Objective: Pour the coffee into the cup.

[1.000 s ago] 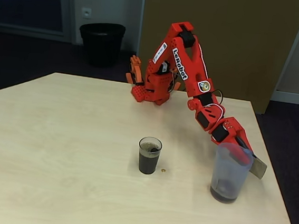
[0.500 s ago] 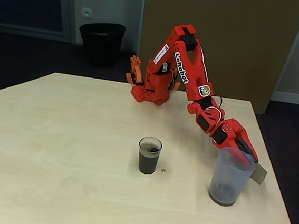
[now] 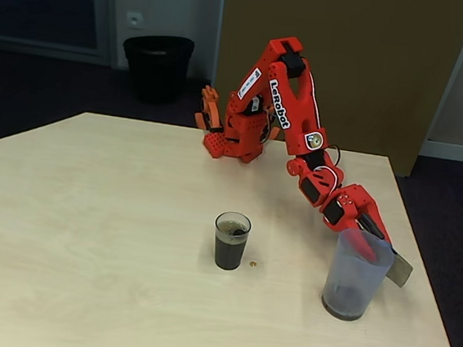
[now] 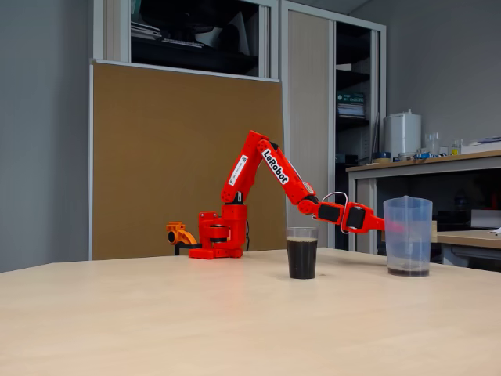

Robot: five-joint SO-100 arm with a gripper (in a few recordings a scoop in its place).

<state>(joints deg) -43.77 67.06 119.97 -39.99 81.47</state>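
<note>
fingers (image 3: 366, 245) at jug (image 3: 355, 276) rim, cup (image 3: 231, 241) of coffee (image 3: 229, 252) well apart

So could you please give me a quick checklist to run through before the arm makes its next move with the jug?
1. Cup upright on the table: ok.
2. Cup holds coffee, nearly to the rim: ok.
3. Jug upright on the table, to the right of the cup in both fixed views: ok.
4. Only a thin dark layer left at the jug's bottom: ok.
5. Gripper at the jug's rim, one finger seemingly inside; whether it has let go: cannot tell.
6. Small brownish spot on the table beside the cup; a spill or not: cannot tell.
</note>
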